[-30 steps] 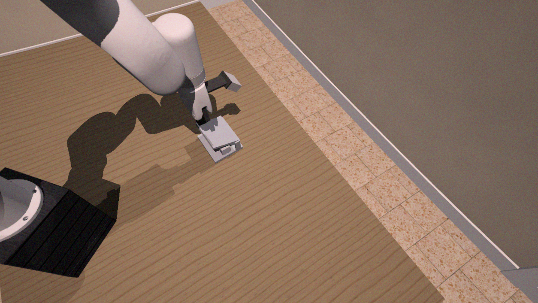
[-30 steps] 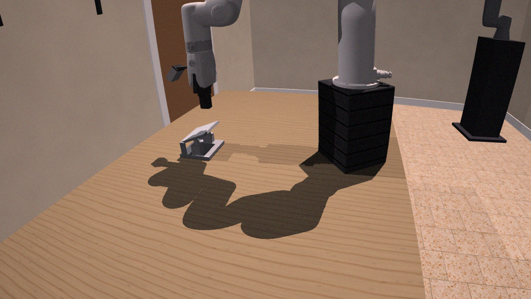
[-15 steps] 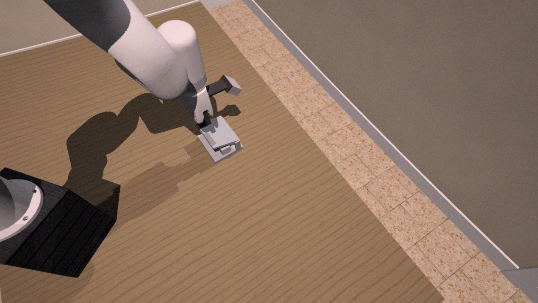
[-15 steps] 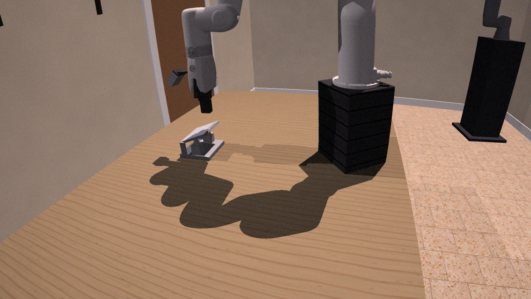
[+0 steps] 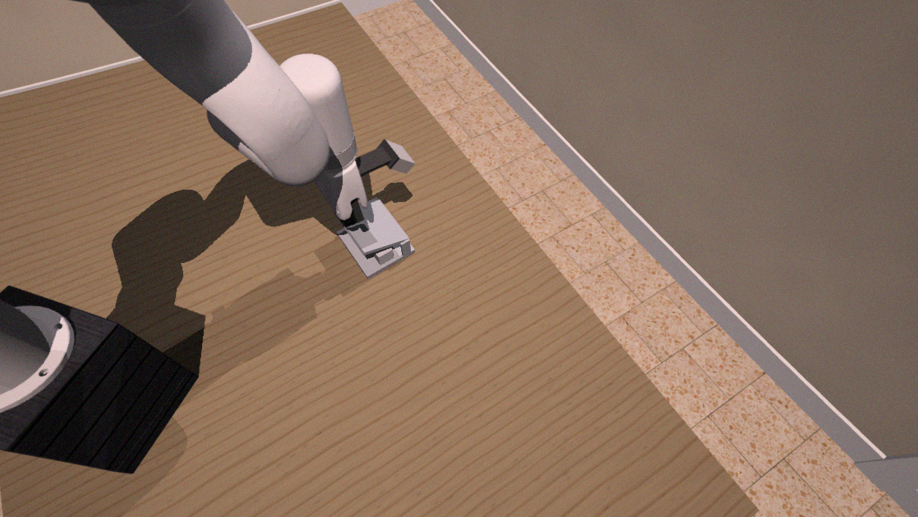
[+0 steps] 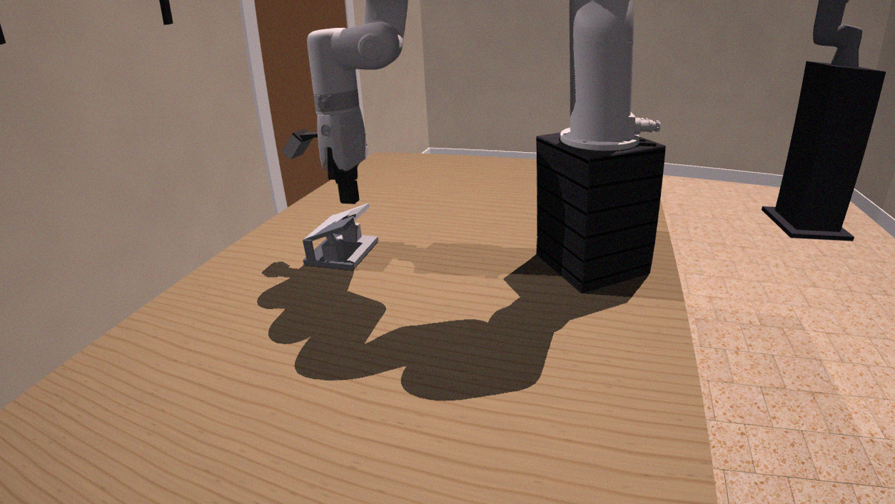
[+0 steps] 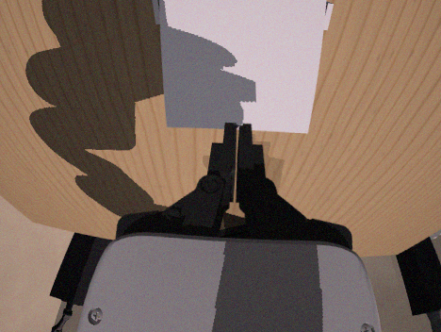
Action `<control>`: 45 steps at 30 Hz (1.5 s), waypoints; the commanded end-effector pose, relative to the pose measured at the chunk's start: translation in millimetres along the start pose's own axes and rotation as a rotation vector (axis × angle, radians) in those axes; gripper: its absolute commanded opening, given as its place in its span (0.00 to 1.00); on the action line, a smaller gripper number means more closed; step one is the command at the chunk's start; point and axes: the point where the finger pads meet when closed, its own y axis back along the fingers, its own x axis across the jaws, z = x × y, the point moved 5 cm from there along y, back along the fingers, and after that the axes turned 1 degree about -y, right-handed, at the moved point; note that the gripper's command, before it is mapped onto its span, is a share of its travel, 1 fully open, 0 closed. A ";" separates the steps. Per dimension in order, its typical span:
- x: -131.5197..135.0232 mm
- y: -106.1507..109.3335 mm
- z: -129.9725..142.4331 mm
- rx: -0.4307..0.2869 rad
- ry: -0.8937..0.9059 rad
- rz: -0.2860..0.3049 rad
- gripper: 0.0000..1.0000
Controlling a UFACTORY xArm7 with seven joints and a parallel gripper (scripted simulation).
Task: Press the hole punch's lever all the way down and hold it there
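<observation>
room interior | wooden table (image 6: 438,437) | tiled floor (image 6: 795,375) | brown door (image 6: 300,93)

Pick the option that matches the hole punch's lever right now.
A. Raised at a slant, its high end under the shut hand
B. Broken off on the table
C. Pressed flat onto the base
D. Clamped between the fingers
A: in the exterior view the lever slopes upward, with the shut hand just above its high end.
</observation>
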 end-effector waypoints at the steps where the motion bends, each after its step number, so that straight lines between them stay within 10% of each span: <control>1: -0.1 -3.6 -2.1 0.004 0.000 0.000 0.00; 45: 0.1 -26.3 -3.3 0.004 0.000 0.000 0.00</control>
